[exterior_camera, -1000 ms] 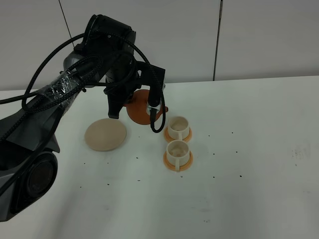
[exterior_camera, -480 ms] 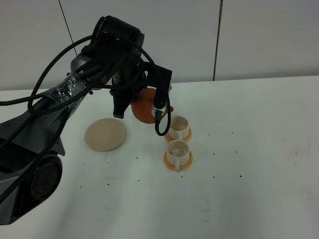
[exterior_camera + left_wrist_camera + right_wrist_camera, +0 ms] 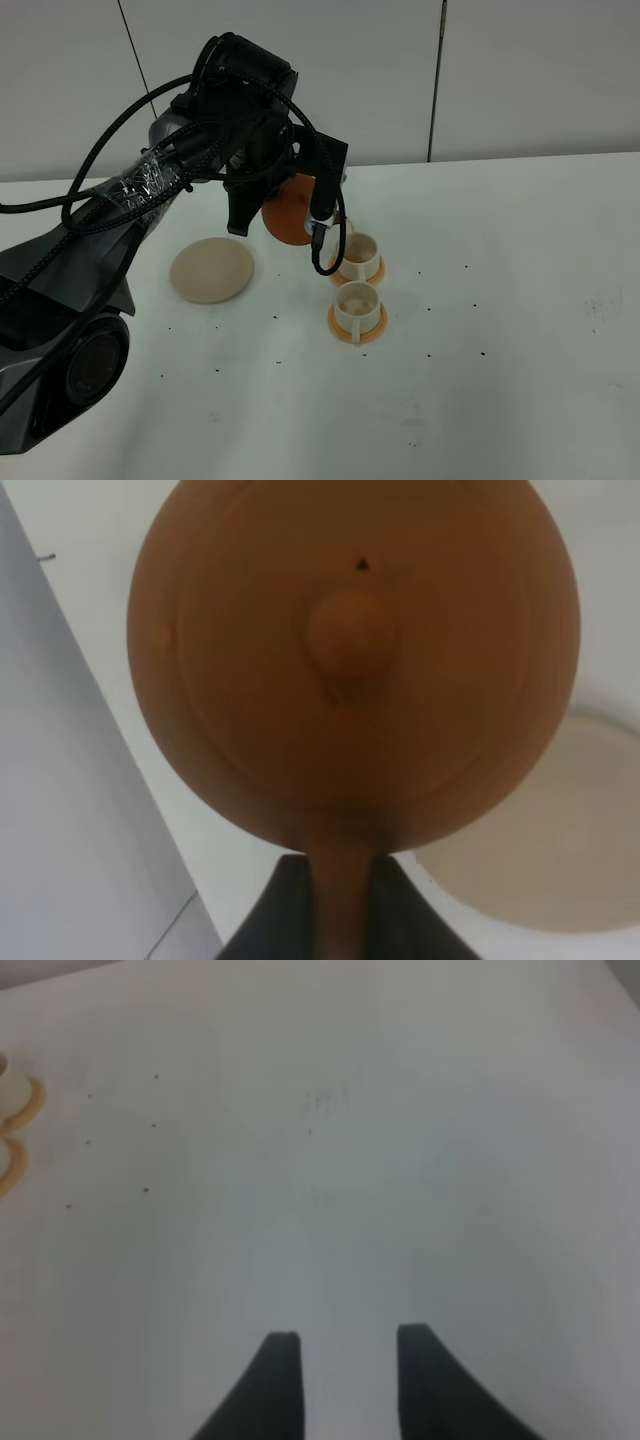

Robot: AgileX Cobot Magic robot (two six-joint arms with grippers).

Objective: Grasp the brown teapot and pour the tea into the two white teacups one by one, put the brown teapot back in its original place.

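While the left gripper [image 3: 338, 885] clamps the squat terracotta clay teapot [image 3: 350, 660] (handle) by the rear cream-white cup [image 3: 358, 255], first pour probably needs more tilt.

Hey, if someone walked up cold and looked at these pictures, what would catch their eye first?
The black arm fills the high view, its left gripper clamped on the handle of the brown teapot, held aloft right beside the farther white teacup. The cream disc lies bare to the left of both cups, with the nearer teacup in front.
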